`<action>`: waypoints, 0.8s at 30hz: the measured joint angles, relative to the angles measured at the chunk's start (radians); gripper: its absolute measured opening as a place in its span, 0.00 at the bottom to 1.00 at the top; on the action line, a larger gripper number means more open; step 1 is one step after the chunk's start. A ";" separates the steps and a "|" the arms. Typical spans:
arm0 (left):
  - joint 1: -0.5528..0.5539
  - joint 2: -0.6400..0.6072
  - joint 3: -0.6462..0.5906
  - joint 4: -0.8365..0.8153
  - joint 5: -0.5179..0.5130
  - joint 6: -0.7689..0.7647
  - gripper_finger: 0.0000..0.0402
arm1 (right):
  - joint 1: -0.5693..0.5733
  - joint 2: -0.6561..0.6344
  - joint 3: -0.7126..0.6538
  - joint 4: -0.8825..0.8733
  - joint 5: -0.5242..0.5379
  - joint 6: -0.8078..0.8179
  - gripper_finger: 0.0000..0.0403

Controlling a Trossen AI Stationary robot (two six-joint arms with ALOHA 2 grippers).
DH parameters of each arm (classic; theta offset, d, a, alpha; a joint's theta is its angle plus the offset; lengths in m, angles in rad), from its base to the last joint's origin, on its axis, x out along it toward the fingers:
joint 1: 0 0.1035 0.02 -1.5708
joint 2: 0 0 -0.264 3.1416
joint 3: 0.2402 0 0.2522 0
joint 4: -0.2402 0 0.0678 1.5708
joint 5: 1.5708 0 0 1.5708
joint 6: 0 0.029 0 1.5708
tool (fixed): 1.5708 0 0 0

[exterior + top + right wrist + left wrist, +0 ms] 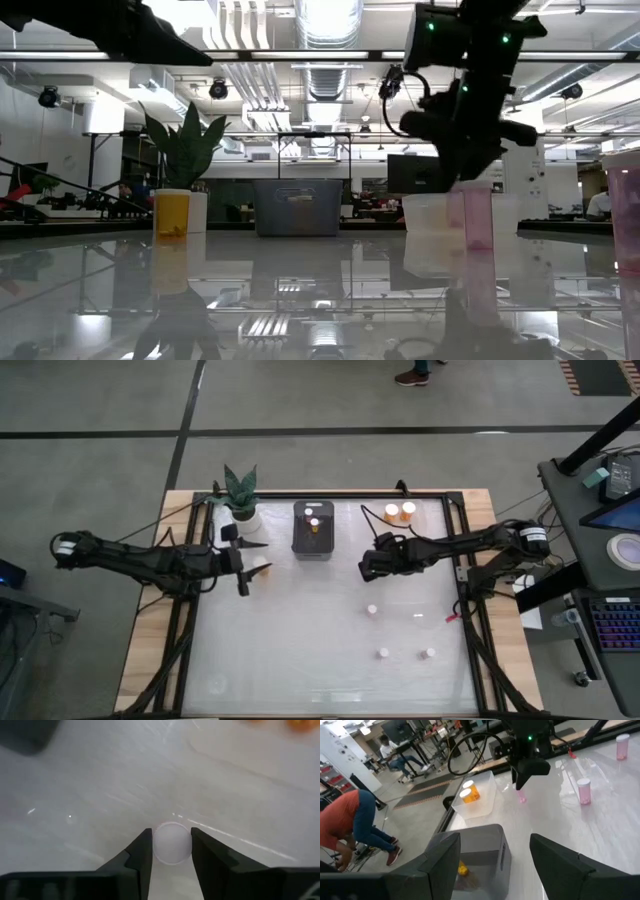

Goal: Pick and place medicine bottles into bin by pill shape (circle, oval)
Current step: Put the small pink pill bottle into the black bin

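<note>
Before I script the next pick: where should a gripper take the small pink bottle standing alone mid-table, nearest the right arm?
Grip the pink bottle across its round white cap, coming straight down from above. It stands upright, and the bare table around it leaves room for both fingers.

bright overhead ceiling lights (325, 20); glare streaks on glossy table (300, 650); wrist close-up soft.

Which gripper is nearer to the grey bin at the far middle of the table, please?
The left. The left gripper sits just beside the grey bin, fingers open. The right gripper is a little farther off on the other side, fingers part open above a small white-capped bottle.
</note>
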 joint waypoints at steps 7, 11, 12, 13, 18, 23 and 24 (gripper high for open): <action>0.000 -0.044 -0.012 0.026 0.000 0.017 0.56 | 0.000 -0.001 0.149 -0.035 0.000 -0.130 0.27; 0.000 -0.051 -0.012 0.025 0.000 0.018 0.56 | 0.000 0.003 0.239 -0.027 0.004 -0.211 0.27; 0.000 -0.050 -0.012 0.025 0.000 0.018 0.56 | 0.000 0.006 0.260 -0.024 0.008 -0.231 0.27; 0.000 -0.050 -0.013 0.025 0.000 0.020 0.56 | -0.003 0.010 0.282 -0.022 0.008 -0.254 0.27; 0.000 -0.049 -0.013 0.026 0.000 0.027 0.56 | -0.018 0.077 0.397 -0.017 0.009 -0.366 0.27; 0.000 -0.053 -0.013 0.036 0.000 0.027 0.56 | -0.052 0.171 0.528 -0.014 0.008 -0.493 0.27; 0.000 -0.052 -0.013 0.036 0.000 0.027 0.56 | -0.060 0.191 0.554 -0.013 0.008 -0.516 0.27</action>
